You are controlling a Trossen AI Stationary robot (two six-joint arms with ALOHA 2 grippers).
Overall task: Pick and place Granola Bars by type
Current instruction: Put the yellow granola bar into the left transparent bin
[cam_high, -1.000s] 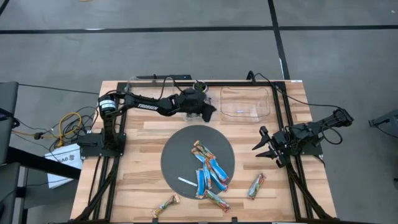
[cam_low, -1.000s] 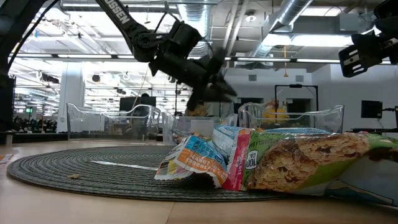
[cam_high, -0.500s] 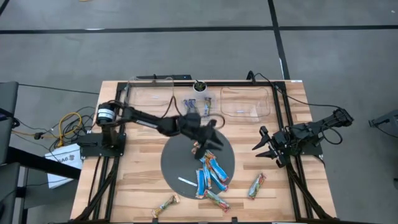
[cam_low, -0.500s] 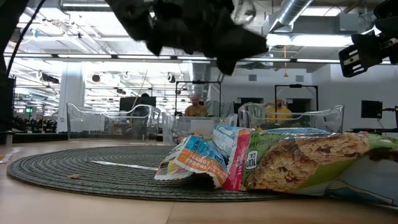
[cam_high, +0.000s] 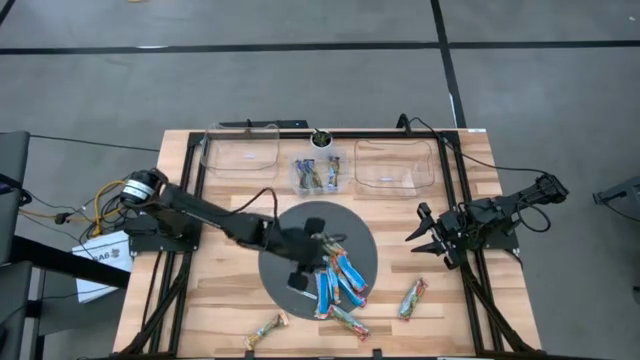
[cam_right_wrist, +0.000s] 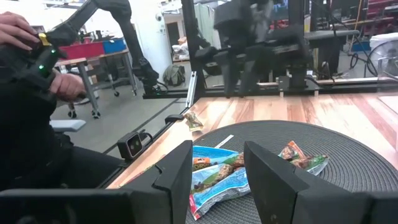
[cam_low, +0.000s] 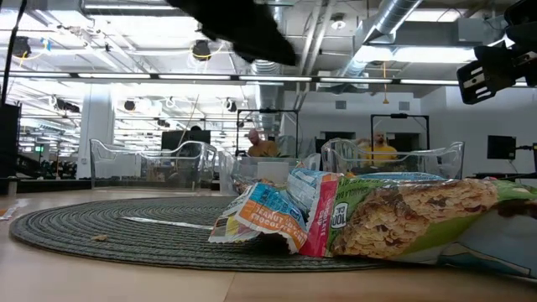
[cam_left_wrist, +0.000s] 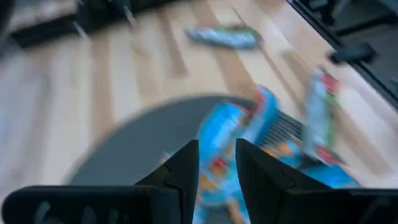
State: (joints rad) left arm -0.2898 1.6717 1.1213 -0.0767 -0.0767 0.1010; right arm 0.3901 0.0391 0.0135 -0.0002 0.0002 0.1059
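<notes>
Left tool [cam_high: 322, 243] hovers over Granola Bars [cam_high: 338, 280] on the mat [cam_high: 288, 240].

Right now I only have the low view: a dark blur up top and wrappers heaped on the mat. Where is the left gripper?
Observer: The left gripper is over the round mat, at the left side of the pile of bars, fingers open with nothing between them.
Operator: Is the right arm in its way?
Observer: No. The right gripper is open at the table's right edge, off the mat.
Operator: Any bars off the mat?
Observer: Two: one bar lower left of the mat in the high view, another bar to its right.
</notes>
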